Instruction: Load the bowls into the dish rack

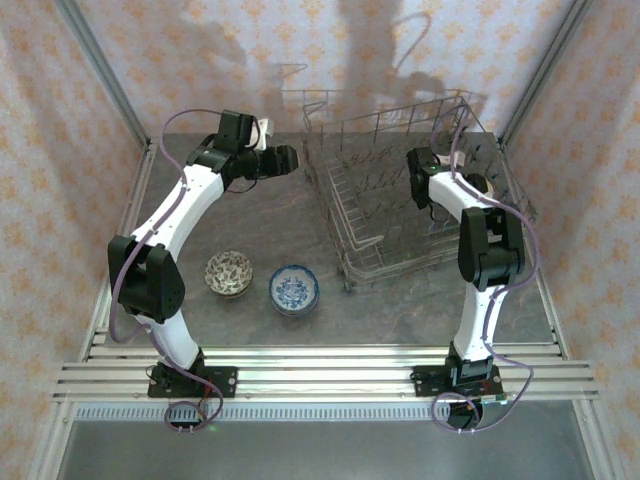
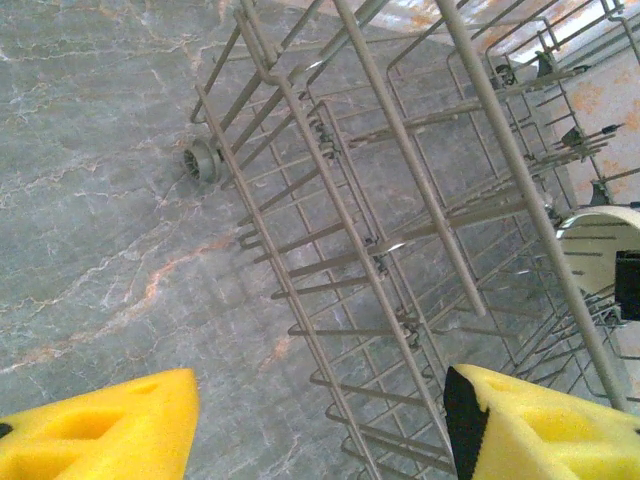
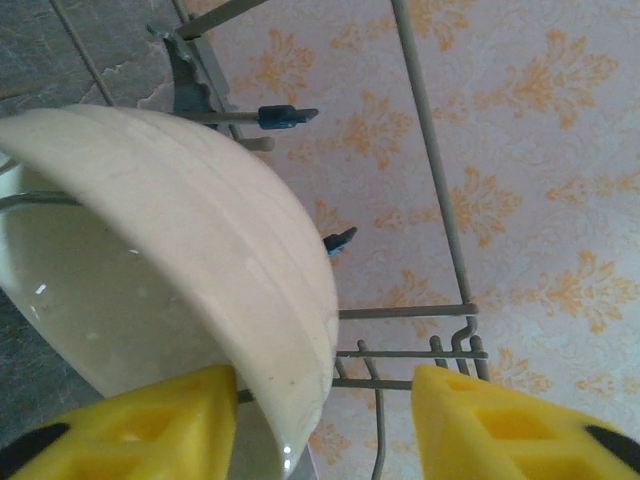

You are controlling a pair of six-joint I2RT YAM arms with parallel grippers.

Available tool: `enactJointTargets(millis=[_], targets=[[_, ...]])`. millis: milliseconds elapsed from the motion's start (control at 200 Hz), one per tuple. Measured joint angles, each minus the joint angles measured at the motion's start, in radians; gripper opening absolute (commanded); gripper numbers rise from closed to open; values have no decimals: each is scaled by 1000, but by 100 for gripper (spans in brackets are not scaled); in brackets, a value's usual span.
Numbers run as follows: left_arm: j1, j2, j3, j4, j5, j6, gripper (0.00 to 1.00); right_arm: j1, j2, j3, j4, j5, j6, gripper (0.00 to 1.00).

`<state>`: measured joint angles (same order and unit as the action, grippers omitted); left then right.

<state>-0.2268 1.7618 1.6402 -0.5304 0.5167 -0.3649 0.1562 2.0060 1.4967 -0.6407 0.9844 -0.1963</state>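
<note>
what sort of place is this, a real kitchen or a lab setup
Most likely a lab test cell, not a kitchen: two robot arms bolted to metal rails, wallpapered panels boxing in the table, a dish rack and bowls set out.

You can count three bowls: one brown-patterned bowl [image 1: 229, 273], one blue-and-white bowl [image 1: 294, 289] and one cream bowl [image 3: 200, 260]. You have one dish rack [image 1: 365, 262] of grey wire. You have two hands: the left hand [image 2: 320, 420] and the right hand [image 3: 325, 420].

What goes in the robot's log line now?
left gripper: open, by dish rack | right gripper: open, cream bowl in dish rack | brown-patterned bowl, blue-and-white bowl: on table
</note>
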Motion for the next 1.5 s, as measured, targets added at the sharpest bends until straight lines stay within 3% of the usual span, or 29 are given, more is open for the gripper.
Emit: enactJointTargets(millis=[235,1096,1501], targets=[[0,-25,-26,-3,0,0,68,-9,-8,13,-16,-27,28,64],[-16,-75,-99,-72,-39,56,67,-40,55,218,-199,-317,96,65],[-31,-117,-147,-282,-69,192,62,-41,-169,140,-208,-570,144,65]])
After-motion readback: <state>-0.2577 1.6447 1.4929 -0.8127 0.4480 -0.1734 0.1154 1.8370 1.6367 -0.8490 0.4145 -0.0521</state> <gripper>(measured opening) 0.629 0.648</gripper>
